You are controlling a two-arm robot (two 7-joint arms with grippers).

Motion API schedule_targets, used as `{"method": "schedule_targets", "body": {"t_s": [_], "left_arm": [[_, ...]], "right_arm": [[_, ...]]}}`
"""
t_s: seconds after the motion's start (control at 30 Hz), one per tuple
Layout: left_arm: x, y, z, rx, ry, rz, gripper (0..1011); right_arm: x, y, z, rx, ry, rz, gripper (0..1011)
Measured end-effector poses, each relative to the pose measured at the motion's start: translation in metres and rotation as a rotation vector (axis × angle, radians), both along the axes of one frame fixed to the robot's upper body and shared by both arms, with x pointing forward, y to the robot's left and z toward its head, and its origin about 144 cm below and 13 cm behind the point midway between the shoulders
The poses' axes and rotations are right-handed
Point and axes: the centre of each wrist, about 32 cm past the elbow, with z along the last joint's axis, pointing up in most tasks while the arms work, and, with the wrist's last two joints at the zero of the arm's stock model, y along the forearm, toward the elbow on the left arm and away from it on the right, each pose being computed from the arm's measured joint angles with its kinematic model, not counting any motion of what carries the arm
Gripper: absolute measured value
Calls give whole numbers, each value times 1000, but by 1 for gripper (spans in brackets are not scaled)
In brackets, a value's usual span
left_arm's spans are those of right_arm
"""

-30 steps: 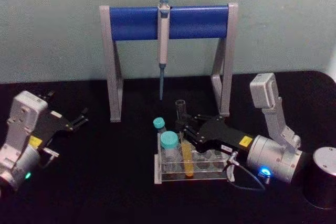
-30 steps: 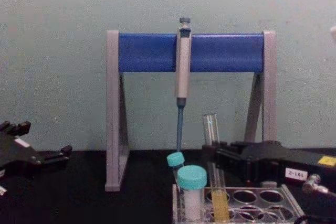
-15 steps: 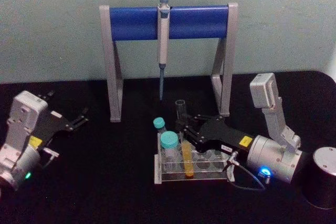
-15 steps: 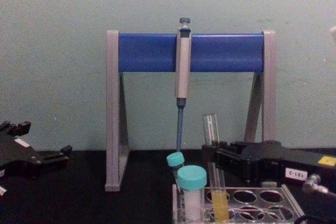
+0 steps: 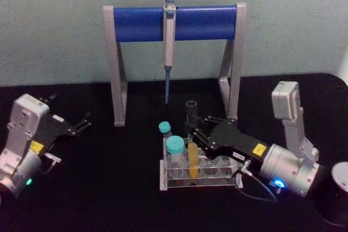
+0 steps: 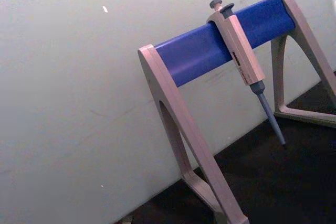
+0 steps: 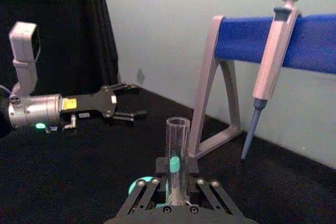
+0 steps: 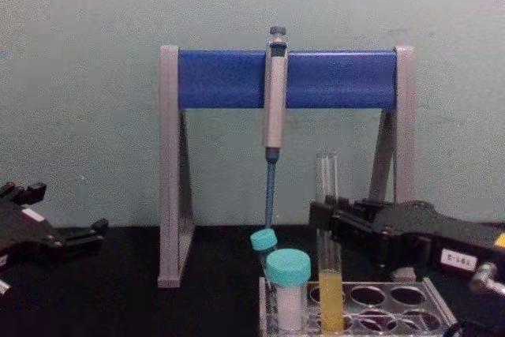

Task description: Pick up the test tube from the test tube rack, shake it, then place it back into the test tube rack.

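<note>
The test tube [image 5: 191, 144], clear glass with yellow liquid in its lower part, stands upright with its bottom in the test tube rack [image 5: 217, 179] near the table's front centre. My right gripper [image 5: 192, 129] is shut on the test tube's middle, reaching in from the right. From the chest view the test tube [image 8: 327, 195] rises above the right gripper [image 8: 328, 220] and the rack [image 8: 394, 309]. Through the right wrist view the tube [image 7: 177, 153] stands between the jaws. My left gripper [image 5: 81, 123] rests open at the far left, away from the rack.
A grey-legged stand with a blue crossbar [image 5: 174, 23] stands behind the rack, with a pipette [image 5: 169, 47] hanging from it. Two teal-capped vials [image 5: 175, 150] sit at the rack's left end. The dark metal cylinder [image 5: 340, 191] at the far right is part of my right arm.
The right gripper has lifted the test tube a little and brought it upright; its bottom is still in the rack. The right wrist has shifted to the right. The left arm has not moved.
</note>
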Motion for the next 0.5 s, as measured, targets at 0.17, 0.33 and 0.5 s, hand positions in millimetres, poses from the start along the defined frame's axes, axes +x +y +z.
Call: {"method": "schedule_targets", "body": {"t_s": [0.17,0.33,0.5], "left_arm": [[0,0,0,0,0,0,1001],[0,0,0,0,0,0,1001],[0,0,0,0,0,0,1001]], "right_arm": [[-9,-3,-2,22,-42,-3,228],[-17,-5,0,26,-78,-11,228],[-22,-7,12,41,-136,-24,228]]}}
